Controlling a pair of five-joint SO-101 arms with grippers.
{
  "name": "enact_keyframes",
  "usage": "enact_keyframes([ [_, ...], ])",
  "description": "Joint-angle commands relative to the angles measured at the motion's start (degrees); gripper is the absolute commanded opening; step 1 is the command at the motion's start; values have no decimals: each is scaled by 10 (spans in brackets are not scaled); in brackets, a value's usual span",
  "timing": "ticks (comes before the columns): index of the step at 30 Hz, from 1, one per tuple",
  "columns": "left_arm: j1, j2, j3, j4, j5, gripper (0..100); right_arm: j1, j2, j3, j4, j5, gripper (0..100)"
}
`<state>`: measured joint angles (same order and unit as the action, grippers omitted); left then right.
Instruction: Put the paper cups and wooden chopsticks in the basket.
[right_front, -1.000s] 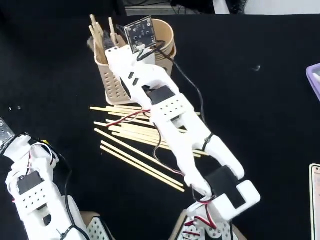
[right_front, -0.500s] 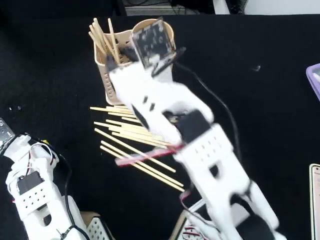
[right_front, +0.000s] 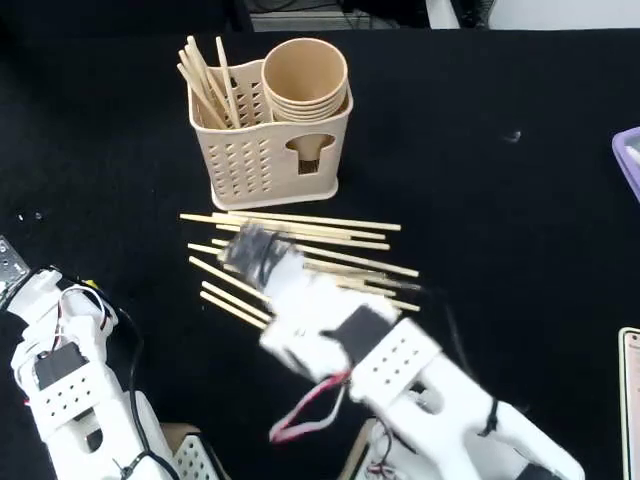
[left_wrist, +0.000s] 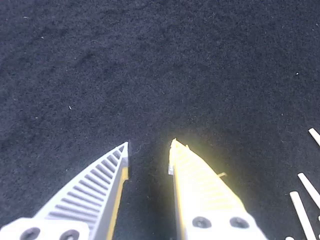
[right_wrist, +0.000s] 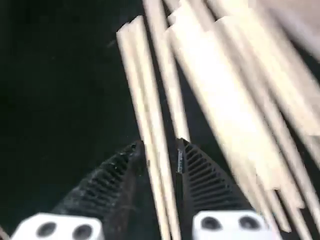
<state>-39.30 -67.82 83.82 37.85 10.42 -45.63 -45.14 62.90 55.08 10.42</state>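
Observation:
A beige perforated basket (right_front: 265, 165) stands at the back of the black table. It holds a stack of paper cups (right_front: 305, 75) and several upright wooden chopsticks (right_front: 205, 80). More loose chopsticks (right_front: 330, 228) lie fanned out in front of it. My right gripper (right_front: 245, 250) hovers low over the near left part of that pile. In the right wrist view it (right_wrist: 160, 149) is open, with a pair of chopsticks (right_wrist: 150, 110) lying between its fingers. My left gripper (left_wrist: 149, 145) is open over bare cloth at the table's near left, with chopstick ends (left_wrist: 305, 207) off to one side.
The left arm's body (right_front: 60, 370) sits at the near left corner. A purple container's edge (right_front: 628, 155) and a pale flat object (right_front: 630, 400) lie along the right border. Black cloth to the right of the basket is open room.
The right arm pulled back from the basket towards the near side and dropped over the loose chopsticks. The basket and cups are uncovered now. The left arm kept still.

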Motion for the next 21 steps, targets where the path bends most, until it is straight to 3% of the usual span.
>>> enact_keyframes([
  [1,7,-9,-24,-11,4,145,-27,20,15,-37,8,110],
  [12,7,-9,-24,-11,4,145,-25,179,12,-112,56,110],
  [21,7,-9,-24,-11,4,145,35,298,-57,-114,62,109],
])
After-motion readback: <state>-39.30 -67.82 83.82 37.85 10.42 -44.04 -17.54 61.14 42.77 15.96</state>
